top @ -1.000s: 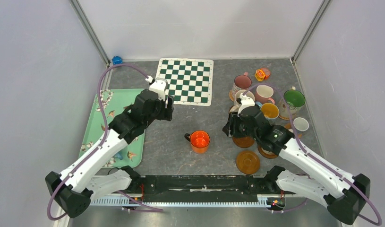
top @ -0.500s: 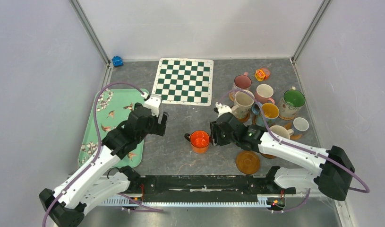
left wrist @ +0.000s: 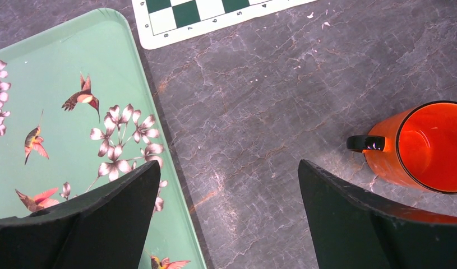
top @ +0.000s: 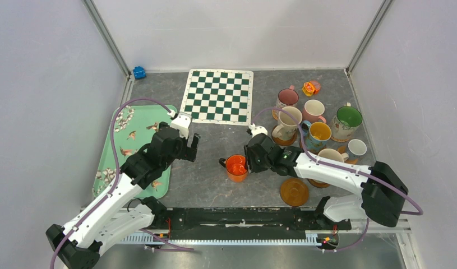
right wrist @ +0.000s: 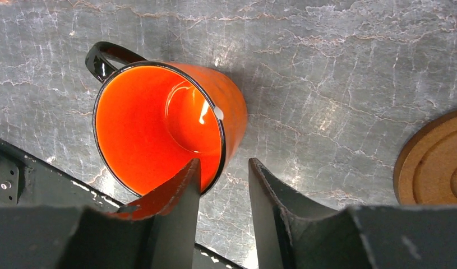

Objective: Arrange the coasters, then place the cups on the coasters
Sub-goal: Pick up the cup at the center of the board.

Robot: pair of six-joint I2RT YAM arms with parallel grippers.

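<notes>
We saw a grey, stone-patterned counter [top: 206,182] carrying a green-and-white chequered mat [top: 218,96] at the back and a mint-green tray [left wrist: 46,73], printed with birds and blossoms, along its left side. The left end effector [left wrist: 229,168] hung over bare counter between the tray's edge and the orange cup [top: 237,166], its fingers spread wide and holding nothing. The right end effector [right wrist: 225,163] stood over that cup with its fingers apart and astride the near wall, one inside the bowl and one outside; grey counter showed in the gap and we saw no pinch on the wall. The orange cup was glossy, bright orange inside and out, with a black rim and a black handle pointing left, upright on bare counter near the middle, off any coaster. The other cups crowded the right rear: a pink-lined cup [top: 287,98], a cream cup [top: 289,119] resting on a dark coaster [top: 284,140], a pale pink cup [top: 314,109], a green-lined cup [top: 349,117], a yellow-lined cup [top: 319,132] and a small white cup [top: 357,147]. A round brown coaster with a raised rim [top: 294,191] lay bare near the front, right of the orange cup and apart from it. A small orange-yellow toy [top: 309,88] sat behind the cups.
</notes>
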